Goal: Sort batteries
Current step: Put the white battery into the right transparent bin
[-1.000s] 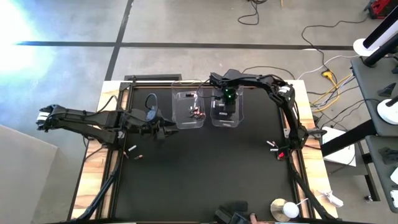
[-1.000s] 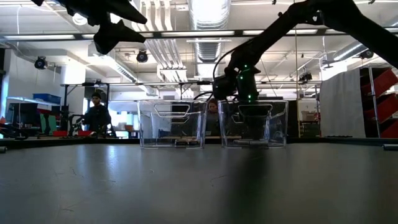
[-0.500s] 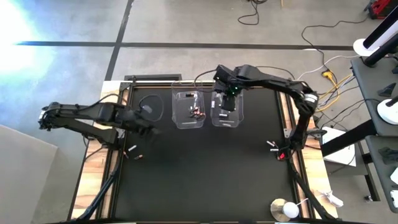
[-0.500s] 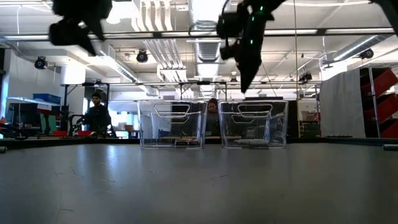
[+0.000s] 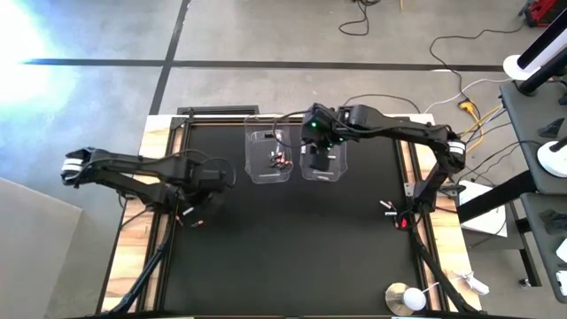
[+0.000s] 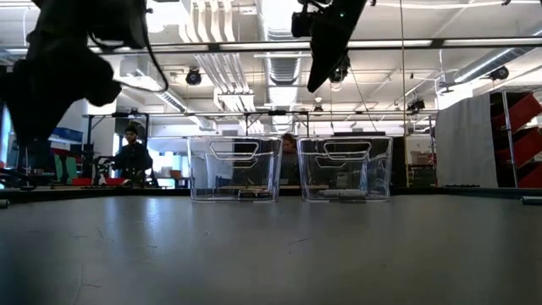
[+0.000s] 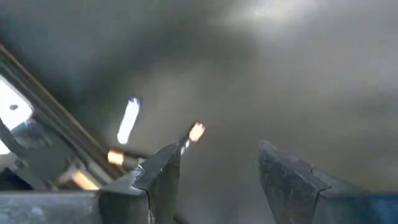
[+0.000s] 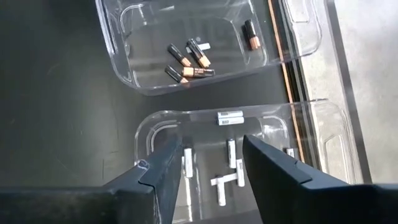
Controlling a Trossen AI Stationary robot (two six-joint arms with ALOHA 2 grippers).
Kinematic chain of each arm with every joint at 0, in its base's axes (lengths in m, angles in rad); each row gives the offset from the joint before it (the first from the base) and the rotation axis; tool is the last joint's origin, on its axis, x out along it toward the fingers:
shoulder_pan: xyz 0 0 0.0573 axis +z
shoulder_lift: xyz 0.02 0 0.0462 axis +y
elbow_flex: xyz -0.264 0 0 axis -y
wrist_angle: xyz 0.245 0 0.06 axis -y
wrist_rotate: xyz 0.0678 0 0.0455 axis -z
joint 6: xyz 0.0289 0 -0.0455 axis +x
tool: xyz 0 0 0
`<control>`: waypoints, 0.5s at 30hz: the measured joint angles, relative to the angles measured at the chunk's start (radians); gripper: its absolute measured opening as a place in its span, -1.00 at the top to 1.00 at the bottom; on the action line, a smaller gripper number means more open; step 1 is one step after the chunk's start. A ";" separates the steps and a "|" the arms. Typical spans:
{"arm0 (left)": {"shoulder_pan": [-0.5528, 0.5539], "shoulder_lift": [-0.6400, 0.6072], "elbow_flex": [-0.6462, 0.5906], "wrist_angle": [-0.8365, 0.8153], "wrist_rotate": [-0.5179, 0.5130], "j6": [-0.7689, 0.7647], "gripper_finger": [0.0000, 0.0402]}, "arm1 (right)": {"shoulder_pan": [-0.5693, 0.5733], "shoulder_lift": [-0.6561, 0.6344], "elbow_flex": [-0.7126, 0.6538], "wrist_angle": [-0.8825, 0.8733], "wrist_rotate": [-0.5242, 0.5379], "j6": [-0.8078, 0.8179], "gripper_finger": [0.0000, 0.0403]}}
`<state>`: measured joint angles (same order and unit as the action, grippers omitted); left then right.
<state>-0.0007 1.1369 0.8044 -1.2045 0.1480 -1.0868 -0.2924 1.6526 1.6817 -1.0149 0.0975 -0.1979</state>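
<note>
Fingers of the right gripper (image 8: 208,171) stand spread and empty above a clear tub (image 8: 311,118) of white batteries (image 8: 231,154). Just beyond those fingertips, a second clear tub (image 8: 115,43) holds dark, copper-tipped batteries (image 8: 189,62). Across the black table (image 5: 292,239), the left gripper (image 7: 214,168) hovers low, its fingers likewise parted with nothing between them. A white battery (image 7: 127,120) and a copper-tipped battery (image 7: 195,132) lie loose on the mat just ahead of its fingertips, near the table's rail (image 7: 43,106).
</note>
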 joint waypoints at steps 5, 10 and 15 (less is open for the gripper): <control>0.045 0.038 -0.064 -0.008 0.063 0.064 0.05 | -0.003 0.017 -0.001 0.030 0.001 -0.021 0.16; 0.074 0.101 -0.082 -0.013 0.064 0.112 0.05 | -0.002 0.025 -0.001 0.071 0.001 -0.020 0.15; 0.106 0.193 -0.091 -0.019 0.073 0.184 0.05 | -0.002 0.033 -0.001 0.074 0.001 -0.019 0.17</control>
<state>0.1055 1.3295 0.7132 -1.2233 0.2210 -0.9031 -0.2947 1.6852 1.6806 -0.9409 0.0982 -0.2171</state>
